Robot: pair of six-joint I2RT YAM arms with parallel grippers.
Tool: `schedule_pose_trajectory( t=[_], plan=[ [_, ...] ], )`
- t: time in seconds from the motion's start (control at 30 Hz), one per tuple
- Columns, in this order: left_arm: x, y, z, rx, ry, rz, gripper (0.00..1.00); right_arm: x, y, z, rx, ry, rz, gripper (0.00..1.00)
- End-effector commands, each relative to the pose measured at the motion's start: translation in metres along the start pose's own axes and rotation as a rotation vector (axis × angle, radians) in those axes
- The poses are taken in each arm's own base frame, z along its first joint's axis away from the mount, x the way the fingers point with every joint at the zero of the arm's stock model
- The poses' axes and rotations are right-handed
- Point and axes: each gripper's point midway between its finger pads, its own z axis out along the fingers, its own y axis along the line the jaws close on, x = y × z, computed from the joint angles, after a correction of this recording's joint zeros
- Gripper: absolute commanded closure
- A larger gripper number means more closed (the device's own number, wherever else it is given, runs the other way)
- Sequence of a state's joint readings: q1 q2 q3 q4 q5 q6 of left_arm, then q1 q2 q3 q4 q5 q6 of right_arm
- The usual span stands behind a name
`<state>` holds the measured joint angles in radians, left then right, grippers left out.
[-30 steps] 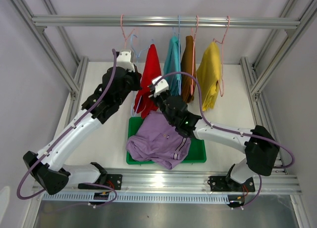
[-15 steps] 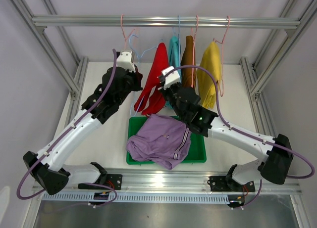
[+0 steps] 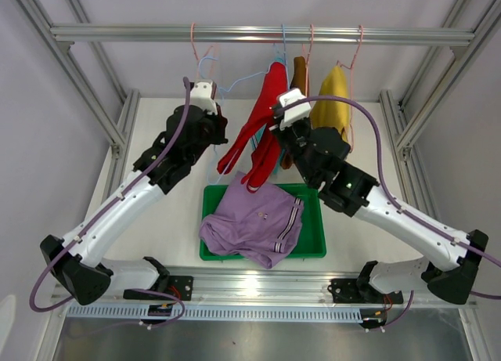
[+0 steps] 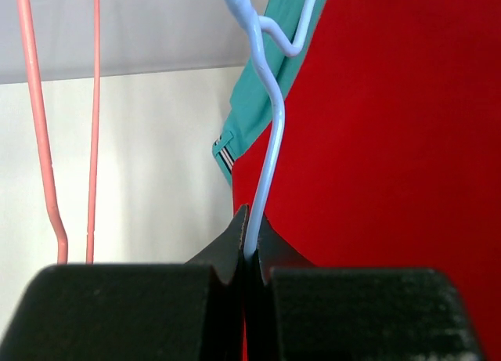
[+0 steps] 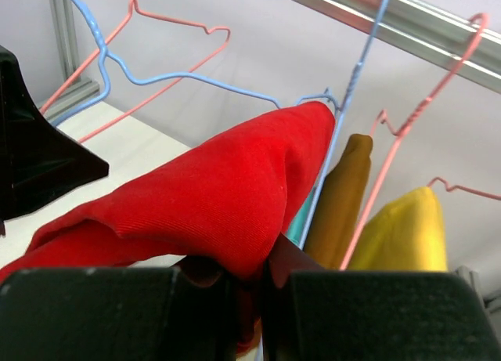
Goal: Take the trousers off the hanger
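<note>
The red trousers [image 3: 264, 126], finely ribbed matte cloth, drape as a soft ridge over the thin blue wire hanger [image 4: 270, 134] under the metal rail [image 3: 258, 34], their long axis slanting from upper right down to lower left. The left gripper [image 4: 247, 229] has black jaws closed on that wire; the right gripper [image 5: 249, 271] seemingly pinches the red fold.

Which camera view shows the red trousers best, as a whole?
The top external view: there the red trousers show whole, top to hem, above the green tray. The right wrist view shows only the fold that the right gripper pinches; the left wrist view shows only a flat red patch beside the blue hanger.
</note>
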<state>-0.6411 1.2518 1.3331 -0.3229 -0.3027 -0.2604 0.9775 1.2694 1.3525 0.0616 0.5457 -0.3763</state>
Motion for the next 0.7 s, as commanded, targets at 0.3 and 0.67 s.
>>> schedule_pose_trajectory(
  t=[0.3,0.67],
  plan=[
    [0.013,0.001,0.013,-0.015,0.023,0.073,1.00,-0.074,-0.096,-0.093,0.137,-0.220,0.151,1.00],
    [0.027,-0.004,0.019,-0.040,0.055,0.120,0.99,-0.053,-0.119,-0.137,0.140,-0.171,0.163,1.00]
  ],
)
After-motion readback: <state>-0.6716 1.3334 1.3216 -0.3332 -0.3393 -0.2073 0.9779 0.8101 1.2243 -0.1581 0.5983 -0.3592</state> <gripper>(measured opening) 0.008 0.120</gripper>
